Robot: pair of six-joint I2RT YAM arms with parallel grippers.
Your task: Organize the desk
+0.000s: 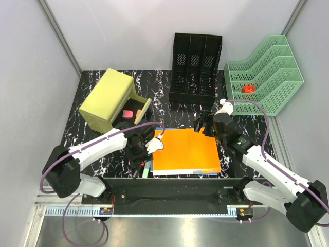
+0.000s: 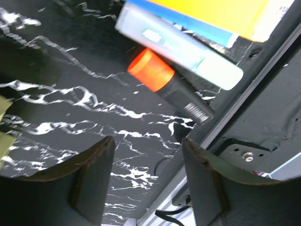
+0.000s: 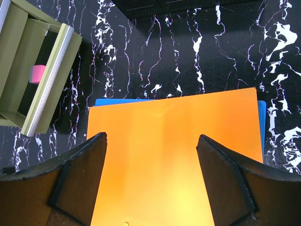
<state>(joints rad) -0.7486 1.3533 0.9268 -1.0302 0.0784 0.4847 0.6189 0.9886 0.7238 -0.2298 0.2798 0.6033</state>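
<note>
— Desk first: where is it?
— Under everything. It is black with white veins and runs from the arms' bases to the back wall.
— Biggest things around?
— A green rack of stepped tiers stands at the far right. A black file holder with 3 slots is at the far middle. A yellow-green drawer box sits at the far left, its drawer pulled out toward the centre.
— And in the middle?
— An orange folder lies flat on a blue folder. Only thin blue strips show past its edges.
— Right gripper?
— Above the orange folder near its far edge, fingers spread wide with nothing pinched. The file holder stands just beyond.
— Left gripper?
— Low over bare desk beside the folders' near left corner, fingers apart and gripping nothing. The front rail runs close by 1 finger.
— What lies ahead of it?
— 2 pens. A pale highlighter lies along the blue folder's edge, and a black marker with an orange cap lies against it.
— Smaller bits?
— A red item in a lower tier of the rack, too small to identify, and pink pieces in the open drawer.
</note>
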